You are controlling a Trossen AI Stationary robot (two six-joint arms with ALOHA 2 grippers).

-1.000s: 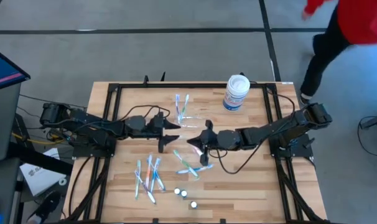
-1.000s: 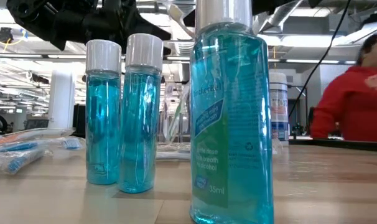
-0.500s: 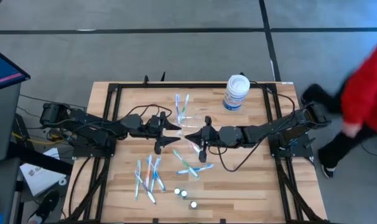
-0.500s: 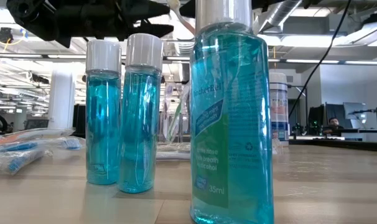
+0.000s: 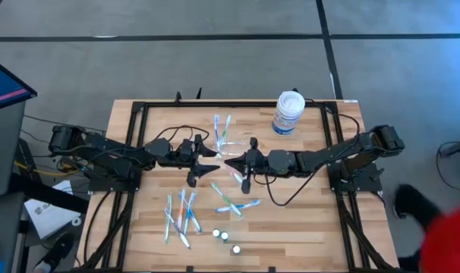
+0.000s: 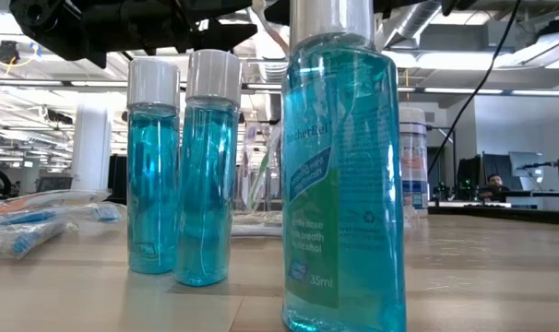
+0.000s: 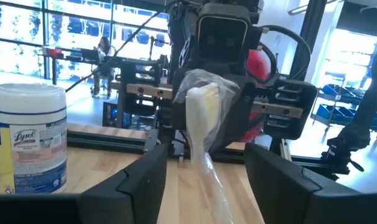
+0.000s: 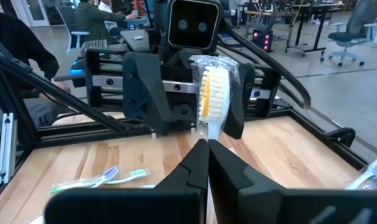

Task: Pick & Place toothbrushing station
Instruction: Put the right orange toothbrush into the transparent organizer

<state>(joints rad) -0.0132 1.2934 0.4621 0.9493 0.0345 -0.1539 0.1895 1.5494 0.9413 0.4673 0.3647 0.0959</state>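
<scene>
My right gripper (image 5: 231, 162) is shut on a toothbrush in a clear wrapper (image 8: 213, 87), held above the table's middle. My left gripper (image 5: 213, 158) faces it, open. Its fingers stand on either side of the wrapped brush (image 7: 200, 112) without touching it. I can make out the transparent toothbrushing station at the far middle of the table in the high view. A faint clear upright shape shows behind the bottles in the low view (image 6: 257, 175). My right gripper pinches the wrapped toothbrush by its handle (image 8: 208, 138) between its two fingers, coming from the table's right. The bristled head (image 8: 212, 84) rises past the fingertips toward my left gripper. The toothbrush is lifted clear of the table.
A white jar with a blue label (image 5: 288, 112) stands at the far right. Toothbrushes stand in a clear holder at the far middle (image 5: 222, 130), and wrapped ones lie at the near left (image 5: 181, 216) and near middle (image 5: 234, 201). Three blue bottles (image 6: 342, 175) stand at the near edge. A person in red (image 5: 446, 243) is beyond the near right corner.
My right gripper has raised the toothbrush a little and moved it slightly toward the far edge, still beside my left gripper's open fingers. The person in red has walked from the far right to the near right of the table.
</scene>
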